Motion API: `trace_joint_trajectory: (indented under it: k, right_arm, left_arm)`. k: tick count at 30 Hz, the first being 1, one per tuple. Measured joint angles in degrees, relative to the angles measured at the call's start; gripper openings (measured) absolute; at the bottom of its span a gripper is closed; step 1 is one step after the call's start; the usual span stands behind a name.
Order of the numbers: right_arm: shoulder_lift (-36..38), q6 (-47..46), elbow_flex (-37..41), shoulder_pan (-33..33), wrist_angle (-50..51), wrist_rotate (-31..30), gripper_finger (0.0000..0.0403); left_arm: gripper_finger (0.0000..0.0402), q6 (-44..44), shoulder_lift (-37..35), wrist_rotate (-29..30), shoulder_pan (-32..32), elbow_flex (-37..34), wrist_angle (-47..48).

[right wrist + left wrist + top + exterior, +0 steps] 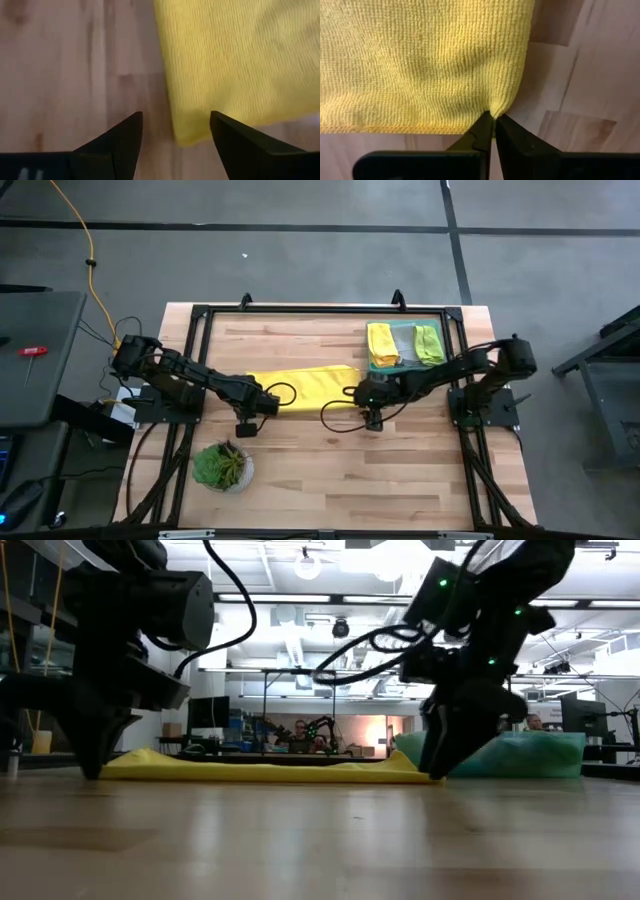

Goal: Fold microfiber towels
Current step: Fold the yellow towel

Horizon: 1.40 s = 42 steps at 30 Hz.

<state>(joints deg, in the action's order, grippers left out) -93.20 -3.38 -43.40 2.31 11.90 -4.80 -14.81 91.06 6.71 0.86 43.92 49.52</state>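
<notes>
— Towel first, from above: where does it lie?

— The yellow towel (302,386) is a long strip across the middle of the wooden table (330,470), between the two arms, so each arm can take one end. The left gripper (262,404) is at its left end, the right gripper (371,402) at its right end. Finished towels (403,344) sit on a tray at the far right, I think to keep them out of the way. A potted plant (222,467) stands near the front.

— And from table height?

— The strip lies flat; behind it is a big workshop with ceiling lamps and people sitting far away.

— The left wrist camera?

— The fingers (481,134) are pressed together, pinching the towel's corner.

— The right one?

— Its fingers (125,135) are spread over the other corner, holding nothing.
</notes>
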Motion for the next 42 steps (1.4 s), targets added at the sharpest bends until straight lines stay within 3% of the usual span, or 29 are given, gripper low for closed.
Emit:
trace_joint_trajectory:
  k: [4,13,15,18,25,28,33,42]
  right_arm:
    - [-3.21,0.82,-2.66,0.00,0.28,-1.48,0.0188]
    - [-4.47,1.95,-4.80,0.07,6.80,-1.15,0.0026]
    - [-4.42,1.93,-4.82,0.04,7.46,-1.14,0.0007]
    - [-3.98,-0.98,-4.94,0.02,8.61,-0.63,0.0006]
    - [-1.47,-6.76,-10.09,0.13,15.96,11.64,0.0001]
    - [-1.34,-7.64,-13.49,0.09,21.72,14.13,0.0001]
    - [-1.29,-9.29,-17.48,-2.05,26.17,15.49,0.0001]
    - [-1.23,-19.16,-17.63,-7.71,28.18,9.10,0.0000]
  left_arm:
    - [0.0010,0.00,0.01,0.30,0.00,0.00,-0.02]
    - [0.0006,-3.08,0.01,0.50,1.39,0.00,-0.01]
    - [0.0003,-3.06,0.01,0.64,2.20,0.00,-0.09]
    - [0.0002,-3.07,0.01,-1.27,3.00,0.16,0.02]
    - [0.0001,-3.91,-1.00,-12.33,2.99,3.39,2.38]
    - [0.0000,-2.78,-2.17,-14.77,2.88,5.39,4.44]
    - [0.0000,-1.09,-5.32,-14.36,0.32,6.70,6.24]
    - [0.0000,-3.04,-7.84,-7.02,-6.21,6.64,6.47]
